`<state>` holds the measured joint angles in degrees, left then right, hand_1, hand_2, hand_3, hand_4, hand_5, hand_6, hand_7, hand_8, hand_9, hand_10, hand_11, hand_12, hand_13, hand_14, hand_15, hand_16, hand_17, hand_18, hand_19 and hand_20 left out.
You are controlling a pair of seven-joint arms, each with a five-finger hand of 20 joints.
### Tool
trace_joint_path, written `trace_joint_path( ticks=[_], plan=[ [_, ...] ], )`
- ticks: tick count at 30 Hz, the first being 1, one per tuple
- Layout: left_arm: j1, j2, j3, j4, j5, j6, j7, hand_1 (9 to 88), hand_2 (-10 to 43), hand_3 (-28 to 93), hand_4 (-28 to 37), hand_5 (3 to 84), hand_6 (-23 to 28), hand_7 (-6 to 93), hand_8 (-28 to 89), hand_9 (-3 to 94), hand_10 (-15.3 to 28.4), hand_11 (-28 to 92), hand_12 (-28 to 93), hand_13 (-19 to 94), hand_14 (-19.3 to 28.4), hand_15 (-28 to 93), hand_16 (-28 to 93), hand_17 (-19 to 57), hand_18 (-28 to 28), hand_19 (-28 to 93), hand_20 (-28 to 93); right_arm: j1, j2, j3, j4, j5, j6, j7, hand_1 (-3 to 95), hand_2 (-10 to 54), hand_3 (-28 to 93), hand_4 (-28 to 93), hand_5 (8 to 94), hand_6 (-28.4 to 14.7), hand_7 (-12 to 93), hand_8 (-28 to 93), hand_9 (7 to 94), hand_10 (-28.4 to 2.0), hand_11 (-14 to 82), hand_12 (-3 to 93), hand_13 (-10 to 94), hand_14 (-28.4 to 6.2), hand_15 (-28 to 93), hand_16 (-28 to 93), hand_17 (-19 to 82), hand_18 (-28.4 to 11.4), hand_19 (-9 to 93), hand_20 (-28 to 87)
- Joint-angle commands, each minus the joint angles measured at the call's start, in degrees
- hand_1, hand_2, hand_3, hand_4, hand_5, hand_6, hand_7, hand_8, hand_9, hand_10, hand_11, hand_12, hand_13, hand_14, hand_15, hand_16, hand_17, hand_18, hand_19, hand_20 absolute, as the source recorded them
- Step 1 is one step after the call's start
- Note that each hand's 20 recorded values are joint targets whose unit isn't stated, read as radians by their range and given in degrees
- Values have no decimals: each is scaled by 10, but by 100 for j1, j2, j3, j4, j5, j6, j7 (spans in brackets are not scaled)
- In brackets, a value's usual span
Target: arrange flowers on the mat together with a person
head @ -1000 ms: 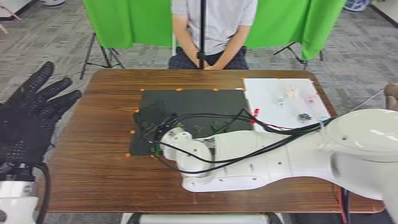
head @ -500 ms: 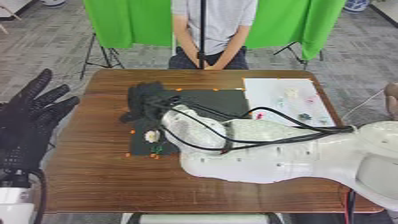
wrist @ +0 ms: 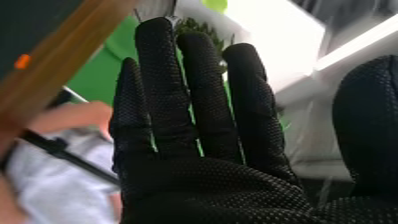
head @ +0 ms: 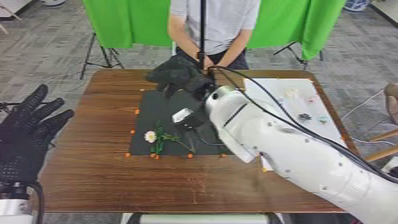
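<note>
Holding the right hand (head: 178, 74) spread near the counter's (head: 98, 180) far edge, likely to avoid disturbing the daisy (head: 150, 136) lying by the mat's (head: 154, 109) near-left corner.

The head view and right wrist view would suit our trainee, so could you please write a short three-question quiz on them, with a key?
1. True or false: the white flower lies on the dark mat.
2. The fingers of the right hand are: (a) curled into a fist; (b) straight; (c) crossed.
3. Fill in the blank: in the head view, the white sheet lies to the ____ of the dark mat.

Key: 1 true; 2 b; 3 right.
</note>
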<state>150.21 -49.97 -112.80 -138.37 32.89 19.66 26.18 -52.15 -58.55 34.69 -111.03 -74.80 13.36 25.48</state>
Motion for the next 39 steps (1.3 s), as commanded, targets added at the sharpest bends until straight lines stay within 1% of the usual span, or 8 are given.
trace_joint_path(
  ticks=[1,4,9,15,17,23,32,39],
  plan=[
    [199,8,98,41,-154,127,176,175,71,743,-283,314,41,90,-82,300,145,155,120,212,223,437,-52,-93,179,376,176,-1770,804,1856,-435,1498,20,-573,236,8,691,-264,557,7,146,-130,596,-152,170,147,519,-164,495,118,130,-195,590,136],
    [347,13,6,-50,-125,128,233,174,72,743,-283,314,41,88,-82,300,146,154,120,211,223,437,-52,-93,179,373,175,-2105,1100,2203,-572,1692,135,-854,235,10,693,-266,552,6,146,-128,590,-154,171,147,510,-167,499,112,125,-194,585,139],
    [265,29,-1,-90,-13,97,157,174,72,743,-283,313,40,87,-82,299,143,151,120,211,223,433,-52,-93,179,372,175,-2929,1296,3189,-738,2210,31,-1031,234,13,694,-266,547,6,146,-128,583,-152,170,145,501,-170,497,107,122,-193,579,142],
    [143,-34,93,-47,7,105,20,175,72,743,-283,310,37,84,-81,298,140,144,119,211,222,429,-51,-93,178,369,174,-3816,1343,4191,-764,2849,7,-1191,229,18,691,-265,539,8,146,-129,571,-155,163,144,489,-175,486,103,114,-193,570,143],
    [121,-85,107,-68,-38,136,-131,175,72,744,-283,310,37,84,-81,297,139,143,119,211,222,428,-51,-93,178,368,173,-4027,1405,4401,-807,2901,151,-1228,235,14,694,-265,533,8,145,-129,564,-155,160,143,481,-173,482,102,112,-194,566,143],
    [115,-99,156,-64,-22,163,-84,183,75,741,-283,306,38,85,-80,297,141,147,121,210,223,428,-50,-93,178,371,175,-4285,1432,4698,-811,2952,113,-1236,233,8,701,-266,523,10,143,-127,551,-154,155,145,473,-174,476,102,109,-198,560,145],
    [199,-14,278,-41,-131,265,189,186,76,743,-283,304,38,85,-80,298,143,153,120,210,225,431,-51,-93,177,373,174,-4321,1351,4681,-725,3065,-197,-1238,235,6,702,-269,509,9,135,-122,544,-157,153,146,467,-173,472,105,113,-203,559,150],
    [237,-52,291,-63,-92,244,150,189,75,746,-283,303,38,87,-80,299,144,156,120,211,223,434,-51,-93,177,373,173,-4339,1329,4683,-733,3012,-224,-1176,236,6,701,-269,507,11,135,-121,544,-157,154,146,464,-175,469,106,111,-206,555,150]
  ],
)
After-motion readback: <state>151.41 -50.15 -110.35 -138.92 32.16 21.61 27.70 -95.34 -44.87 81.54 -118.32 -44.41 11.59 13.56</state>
